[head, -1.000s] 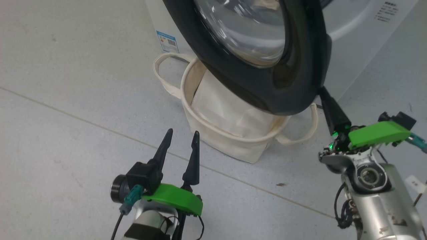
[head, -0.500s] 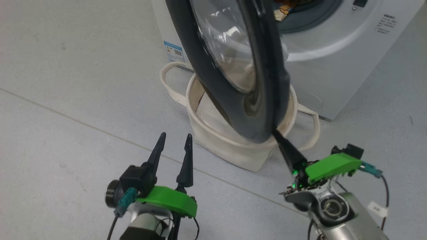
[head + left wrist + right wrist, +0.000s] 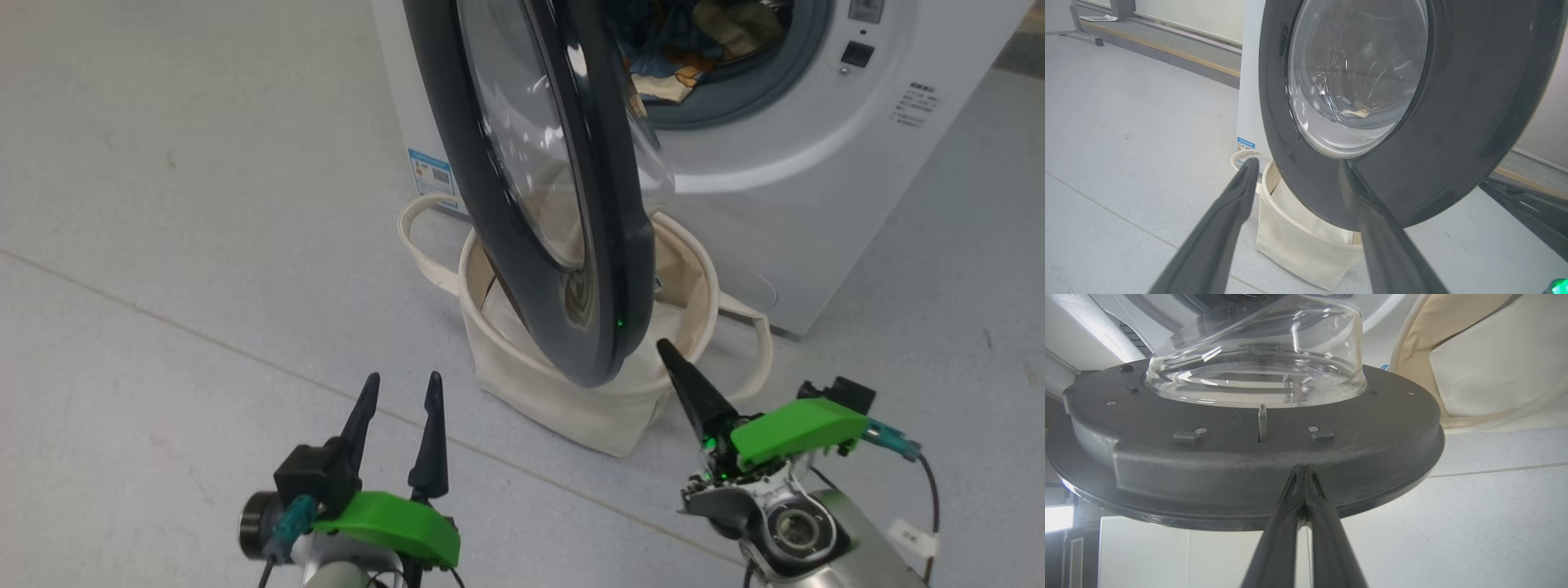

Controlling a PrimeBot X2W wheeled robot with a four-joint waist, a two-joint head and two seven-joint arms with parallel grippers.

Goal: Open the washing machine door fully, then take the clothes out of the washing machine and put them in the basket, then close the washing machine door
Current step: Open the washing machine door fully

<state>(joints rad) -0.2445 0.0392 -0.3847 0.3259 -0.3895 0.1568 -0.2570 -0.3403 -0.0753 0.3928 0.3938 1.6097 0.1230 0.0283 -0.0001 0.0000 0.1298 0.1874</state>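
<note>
Door opening is the step in hand. The washing machine door (image 3: 539, 188) stands half open, edge-on ahead of the right gripper (image 3: 665, 351), whose jaws are pressed together, tips at the lower rim; contact cannot be confirmed. Push the rim's inner face along the hinge arc so the tips stay on the rounded edge. The basket (image 3: 563, 400) sits just beyond the tips, under the door: stay above its rim. The left gripper (image 3: 402, 380), jaws spread and empty, may lie near the door's sweep. Clothes (image 3: 686, 41) lie in the washing machine (image 3: 784, 188) drum, well beyond the right jaws. Open floor flanks both grippers.
</note>
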